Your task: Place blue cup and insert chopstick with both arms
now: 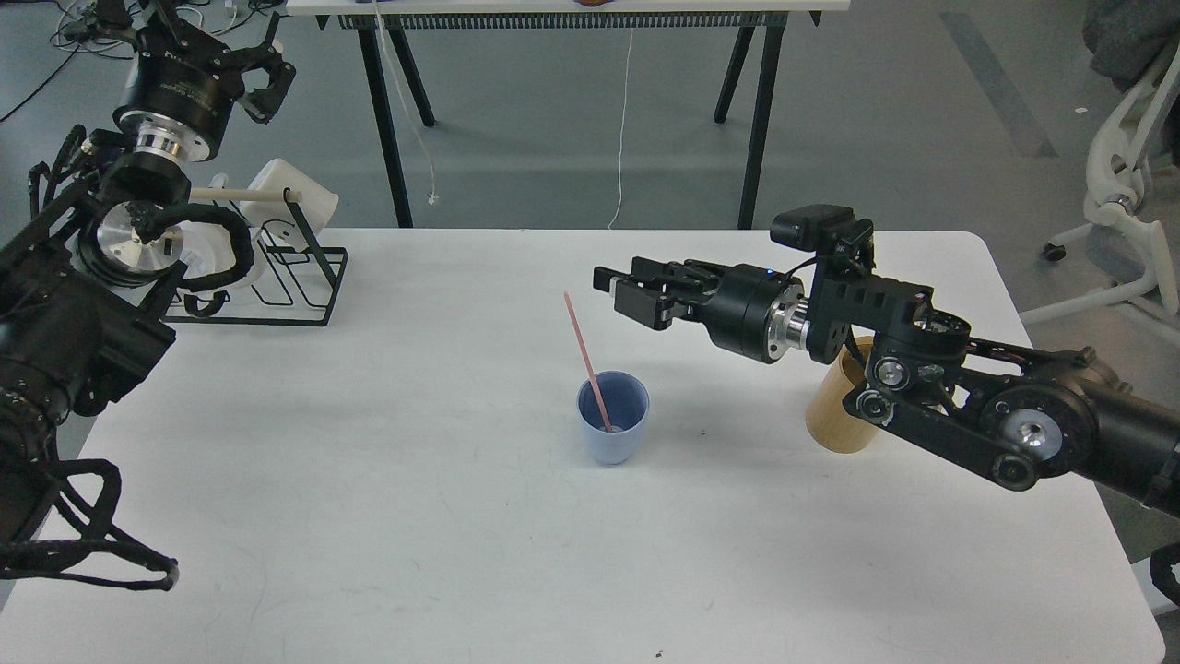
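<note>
On the tabletop [461,553] our blue cup [613,418] stands upright at centre so the chopstick [587,360] can lean inside. Our right end effector [616,293] hovers nearby, empty and open; the left end effector [267,78], raised, looks open too.

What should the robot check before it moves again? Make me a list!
1. Blue cup standing upright on the table: ok.
2. Chopstick inside the cup, leaning left: ok.
3. Right gripper apart from the chopstick, holding nothing: ok.
4. Left gripper raised far from the cup: ok; open or shut: cannot tell.
5. Tan cylinder right beside the right arm; touching: cannot tell.
</note>
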Robot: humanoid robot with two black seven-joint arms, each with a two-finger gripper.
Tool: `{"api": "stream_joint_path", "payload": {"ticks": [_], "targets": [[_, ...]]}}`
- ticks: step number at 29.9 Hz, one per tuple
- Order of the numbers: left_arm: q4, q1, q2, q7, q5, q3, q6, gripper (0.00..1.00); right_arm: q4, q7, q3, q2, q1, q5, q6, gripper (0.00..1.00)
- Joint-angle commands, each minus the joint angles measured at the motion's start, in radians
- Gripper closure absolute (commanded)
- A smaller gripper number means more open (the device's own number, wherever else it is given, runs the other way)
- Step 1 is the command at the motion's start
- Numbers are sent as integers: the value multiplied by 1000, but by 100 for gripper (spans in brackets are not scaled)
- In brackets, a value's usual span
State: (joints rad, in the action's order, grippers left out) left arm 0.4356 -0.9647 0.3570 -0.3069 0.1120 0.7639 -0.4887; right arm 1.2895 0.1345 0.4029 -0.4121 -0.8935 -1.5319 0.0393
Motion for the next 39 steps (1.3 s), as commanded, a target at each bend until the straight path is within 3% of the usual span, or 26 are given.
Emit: {"api": "stream_joint_path", "payload": {"ticks": [1,12,21,25,32,39], "targets": [[0,-2,-3,-3,0,0,0,0,-7,4,141,6,2,48,5,4],[2,-32,-4,-3,1,0,0,0,-168,4,402,9,4,511,2,1],[0,-51,-3,-1,6,2,0,0,-300,5,464,4,-2,976,22,1],[0,-51,-4,-1,15,2,0,0,-398,0,583,13,-4,1093,124,1],[8,-51,-12,0,44,3,0,0,-570,0,636,75,-5,1268,332,1],[11,-51,-12,2,55,3,0,0,-752,-9,649,104,-10,1483,449,1]]}}
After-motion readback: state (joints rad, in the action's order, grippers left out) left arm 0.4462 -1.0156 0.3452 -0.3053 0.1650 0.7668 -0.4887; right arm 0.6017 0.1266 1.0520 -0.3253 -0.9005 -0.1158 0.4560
